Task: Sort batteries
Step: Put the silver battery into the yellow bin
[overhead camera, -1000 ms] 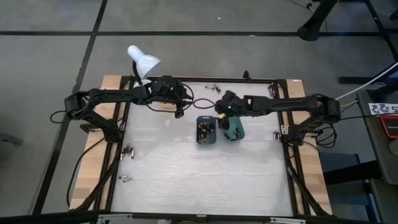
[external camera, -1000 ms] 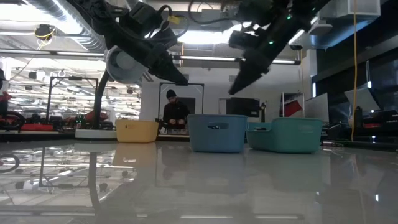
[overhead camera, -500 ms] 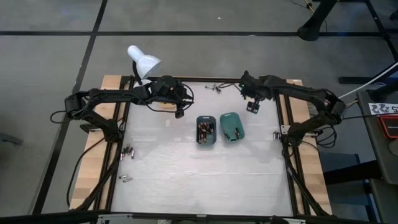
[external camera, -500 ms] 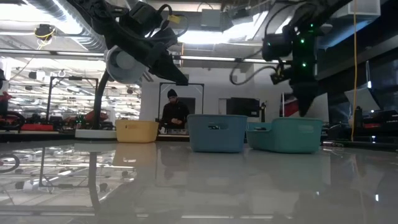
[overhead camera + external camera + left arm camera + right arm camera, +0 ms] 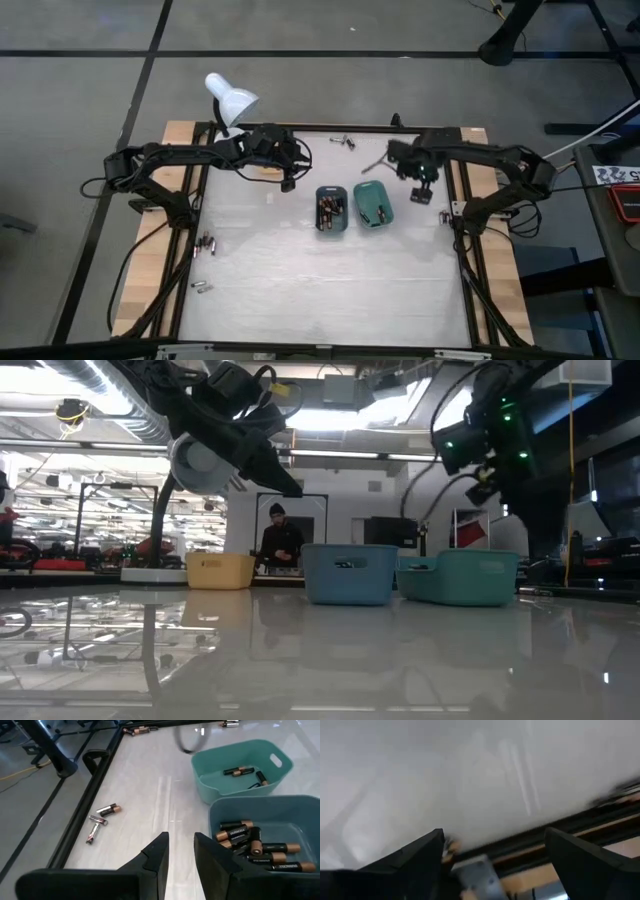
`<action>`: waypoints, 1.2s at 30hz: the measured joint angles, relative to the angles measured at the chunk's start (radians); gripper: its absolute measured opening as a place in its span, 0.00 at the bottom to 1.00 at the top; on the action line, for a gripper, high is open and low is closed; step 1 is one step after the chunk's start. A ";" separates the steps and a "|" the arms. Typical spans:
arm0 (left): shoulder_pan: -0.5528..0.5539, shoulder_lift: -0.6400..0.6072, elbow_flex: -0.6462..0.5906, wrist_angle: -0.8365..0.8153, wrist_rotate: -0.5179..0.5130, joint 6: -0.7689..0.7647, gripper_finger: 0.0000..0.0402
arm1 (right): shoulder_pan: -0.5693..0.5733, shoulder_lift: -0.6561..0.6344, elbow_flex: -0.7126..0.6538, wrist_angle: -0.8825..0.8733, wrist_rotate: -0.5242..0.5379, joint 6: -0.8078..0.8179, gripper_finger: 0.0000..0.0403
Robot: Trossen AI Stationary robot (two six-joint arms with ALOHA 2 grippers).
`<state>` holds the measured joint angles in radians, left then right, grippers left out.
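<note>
Both grippers raised above the table, neither holding a battery

The left gripper (image 5: 288,182) hangs by the yellow tray (image 5: 220,570), fingers (image 5: 155,857) narrowly parted with nothing between them. The right gripper (image 5: 420,194) is near the table's right edge (image 5: 452,200), jaws wide and empty. The batteries (image 5: 250,847) lie mostly in the dark teal tray (image 5: 332,209); a few sit in the green tray (image 5: 372,203), and others lie loose on the table

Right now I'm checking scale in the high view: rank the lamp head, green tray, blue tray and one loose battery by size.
1. Lamp head
2. Blue tray and green tray: they look alike
3. Loose battery
</note>
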<state>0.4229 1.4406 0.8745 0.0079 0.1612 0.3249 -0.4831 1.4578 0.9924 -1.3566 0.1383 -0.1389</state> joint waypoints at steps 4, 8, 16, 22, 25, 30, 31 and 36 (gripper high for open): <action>0.000 0.000 0.000 0.000 0.000 0.025 0.20 | 0.068 0.000 -0.088 -0.006 -0.029 0.024 0.85; 0.000 0.000 0.000 -0.001 0.000 0.047 0.20 | 0.100 0.000 -0.164 0.001 -0.055 0.079 0.85; 0.001 0.000 0.000 0.000 0.000 0.049 0.20 | 0.110 0.000 -0.183 0.053 -0.091 0.056 0.85; 0.000 0.000 0.000 0.000 0.000 0.042 0.20 | 0.111 0.001 -0.190 0.058 -0.114 0.053 0.85; 0.002 0.000 0.000 0.001 0.000 0.048 0.20 | 0.111 0.001 -0.190 0.058 -0.120 0.051 0.85; 0.002 0.000 0.000 0.001 0.000 0.062 0.20 | 0.111 0.001 -0.190 0.069 -0.130 0.057 0.85; 0.002 0.000 0.000 0.002 0.000 0.069 0.20 | 0.111 0.001 -0.190 0.068 -0.131 0.075 0.85; 0.002 0.000 0.000 0.004 0.000 0.071 0.20 | 0.110 0.022 -0.190 0.059 -0.201 0.266 0.85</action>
<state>0.4252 1.4406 0.8745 0.0120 0.1612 0.3954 -0.3733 1.4797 0.8024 -1.2972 -0.0627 0.1273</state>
